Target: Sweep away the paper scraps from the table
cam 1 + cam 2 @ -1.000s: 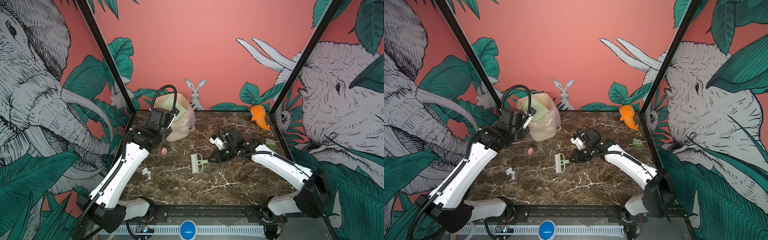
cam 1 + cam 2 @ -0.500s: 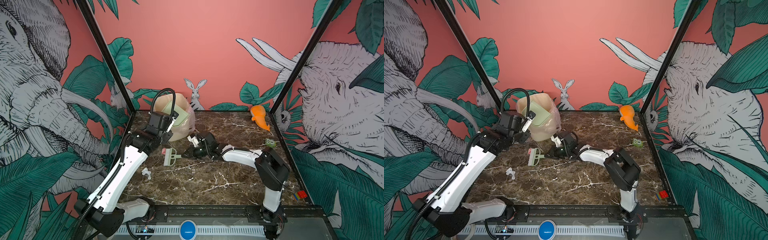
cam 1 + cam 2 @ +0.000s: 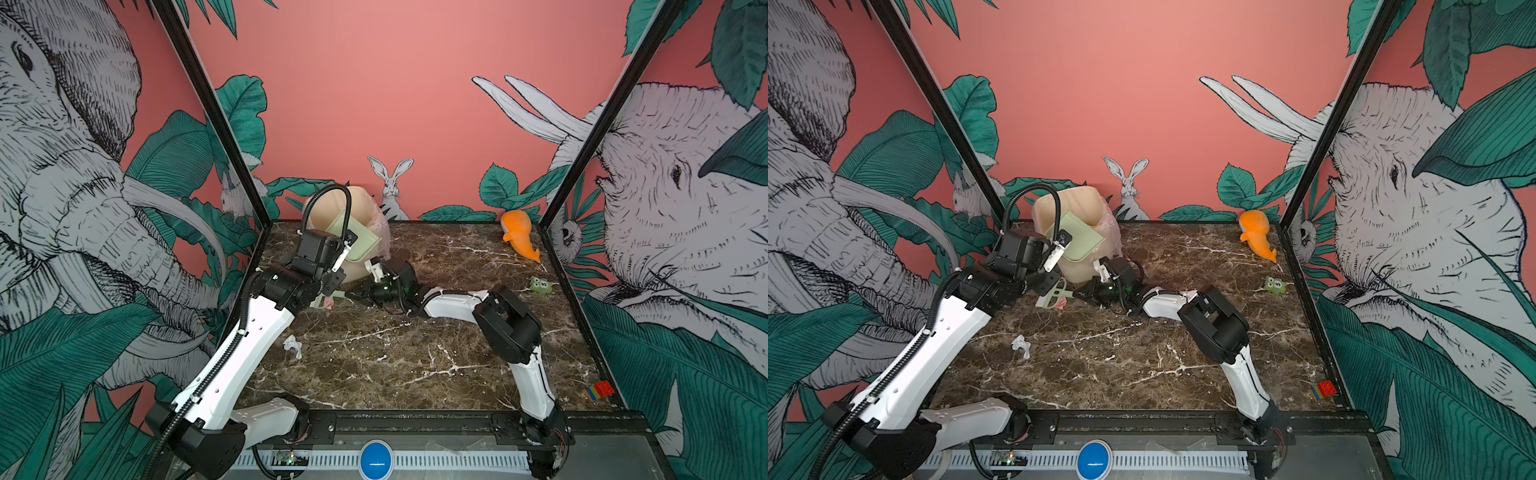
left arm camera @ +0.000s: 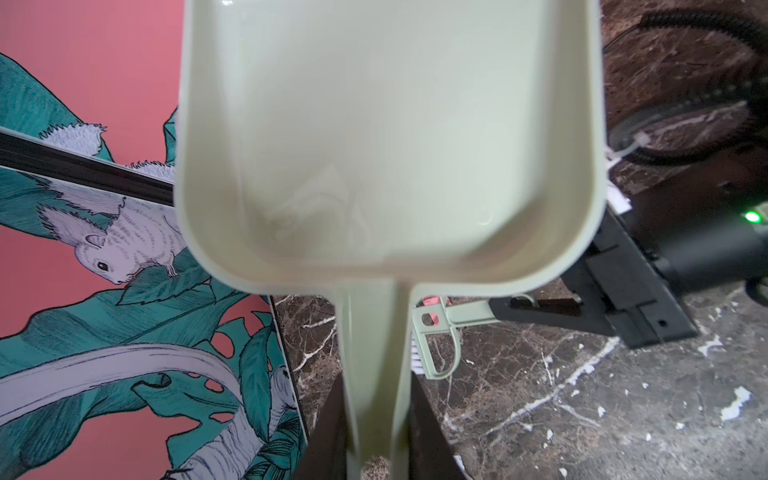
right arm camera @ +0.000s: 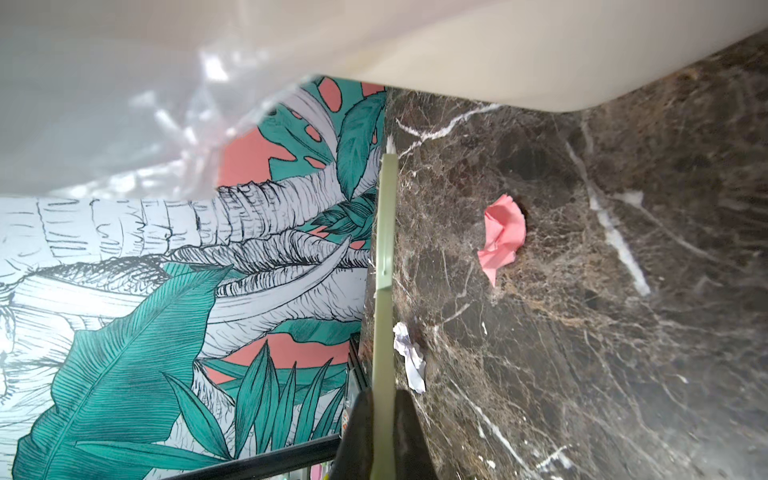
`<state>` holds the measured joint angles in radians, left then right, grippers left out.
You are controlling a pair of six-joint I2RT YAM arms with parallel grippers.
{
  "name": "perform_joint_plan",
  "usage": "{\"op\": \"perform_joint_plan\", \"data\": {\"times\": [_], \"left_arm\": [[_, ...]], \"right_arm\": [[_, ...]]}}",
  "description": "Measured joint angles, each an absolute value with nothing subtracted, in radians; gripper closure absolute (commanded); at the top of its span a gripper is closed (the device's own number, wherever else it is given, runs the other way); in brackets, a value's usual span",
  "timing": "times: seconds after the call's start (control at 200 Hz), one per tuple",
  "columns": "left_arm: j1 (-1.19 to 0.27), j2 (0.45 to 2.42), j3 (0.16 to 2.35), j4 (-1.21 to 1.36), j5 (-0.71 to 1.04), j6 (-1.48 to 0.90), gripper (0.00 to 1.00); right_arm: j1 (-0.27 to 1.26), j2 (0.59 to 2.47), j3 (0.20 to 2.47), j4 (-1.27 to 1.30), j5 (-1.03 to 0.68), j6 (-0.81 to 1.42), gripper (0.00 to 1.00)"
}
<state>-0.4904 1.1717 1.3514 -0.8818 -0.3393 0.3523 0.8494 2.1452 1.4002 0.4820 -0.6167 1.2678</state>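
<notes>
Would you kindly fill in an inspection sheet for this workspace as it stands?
Surface: dark marble table, white-veined.
Job's things: white scrap and pink scrap lie on it; dustpan held tilted at the beige bin; brush beside the pink scrap.
Clutter: orange whale toy, green block, coloured bricks along the right side.
Grippers: left gripper shut on dustpan handle; right gripper shut on brush handle.
Cables: black hose loops above the left wrist.
Surroundings: pink mural walls, black frame posts.

Digit 5 on small green block (image 3: 1276,286) (far right)
</notes>
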Motion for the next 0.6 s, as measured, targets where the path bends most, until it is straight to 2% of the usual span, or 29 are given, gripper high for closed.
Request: {"op": "perform_joint_plan", "data": {"times": [0.37, 0.6], "left_arm": [[-0.49, 1.122, 1.334, -0.947, -0.294, 0.313, 0.97], [-0.49, 1.122, 1.334, -0.96, -0.281, 0.306, 0.96]], "right_arm": [[0.86, 2.19, 1.402, 0.481, -0.574, 1.3, 1.0], [0.852, 2.136, 1.232, 0.484, -0.533, 1.331, 1.0]]}}
